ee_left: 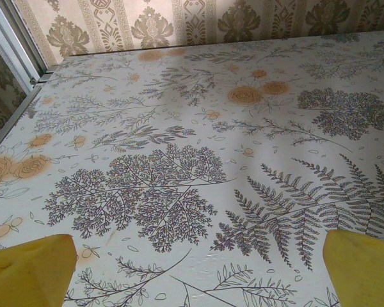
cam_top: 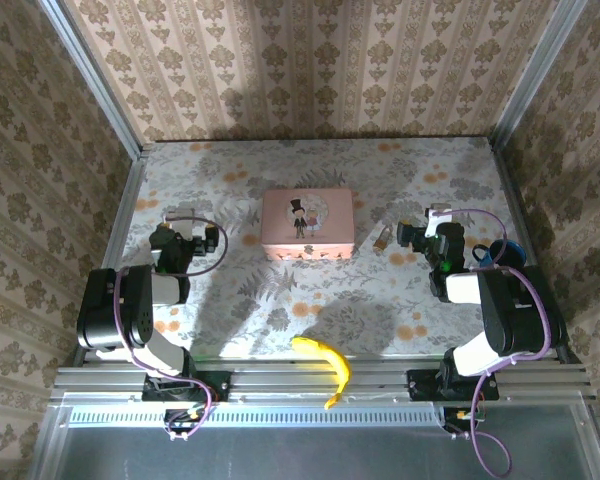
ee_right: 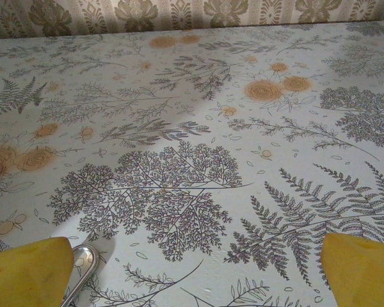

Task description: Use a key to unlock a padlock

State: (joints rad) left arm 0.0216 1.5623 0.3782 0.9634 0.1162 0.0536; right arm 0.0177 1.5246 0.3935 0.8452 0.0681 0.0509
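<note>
Floral table (cam_top: 230,300), with the padlock (cam_top: 381,236) right of its middle beside the right gripper (ee_right: 195,281); it and the left gripper (ee_left: 195,275) gape empty, so we judge pickup comes next.

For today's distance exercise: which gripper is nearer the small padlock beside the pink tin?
Right. The right gripper sits close by on the padlock's right side; the left gripper is far off, on the other side of the pink tin.

Padlock (cam_top: 381,237) lies just right of the tin (cam_top: 308,224), banana (cam_top: 325,366) nearer.
</note>
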